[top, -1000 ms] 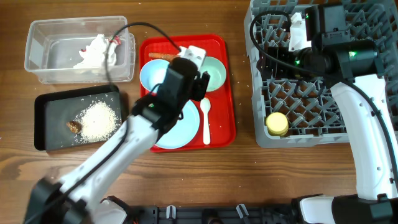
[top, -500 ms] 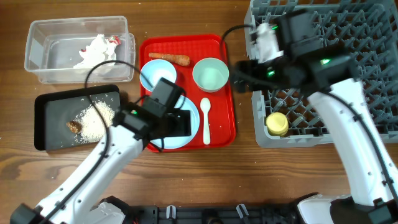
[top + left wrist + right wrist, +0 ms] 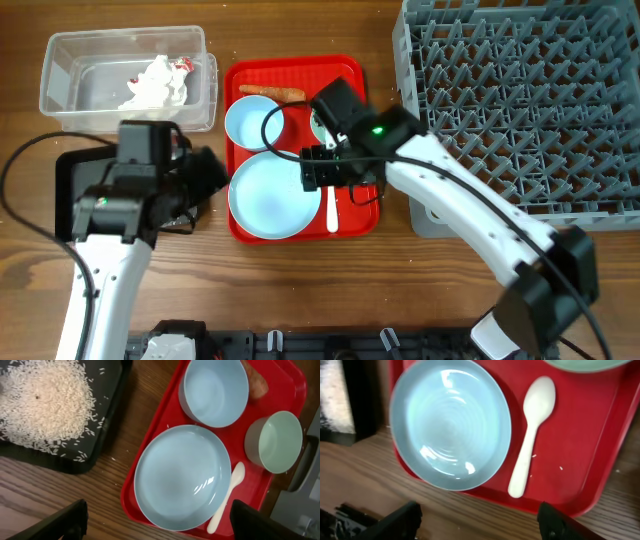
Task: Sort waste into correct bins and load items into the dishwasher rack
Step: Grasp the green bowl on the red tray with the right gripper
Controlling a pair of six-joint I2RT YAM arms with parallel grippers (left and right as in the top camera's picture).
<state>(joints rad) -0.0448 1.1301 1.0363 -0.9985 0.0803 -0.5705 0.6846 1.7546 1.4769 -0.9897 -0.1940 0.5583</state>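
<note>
Your right fingers (image 3: pixel 395 519) are spread wide and empty, well above the middle of the red tray (image 3: pixel 570 445). The white spoon (image 3: pixel 532 435) and large plate (image 3: pixel 451 422) lie on the tray below them. Your left fingers (image 3: pixel 60 522) are spread too, holding nothing, just off the tray's left side.

Change: the right arm has swung from the rack (image 3: pixel 520 90), right of the tray, to over the tray. The left arm has backed off the tray. Likely the right arm takes the next dish, the mint bowl.

The blue bowl (image 3: pixel 216 390), mint bowl (image 3: pixel 274 441) and carrot (image 3: pixel 272 92) wait at the tray's back.
</note>
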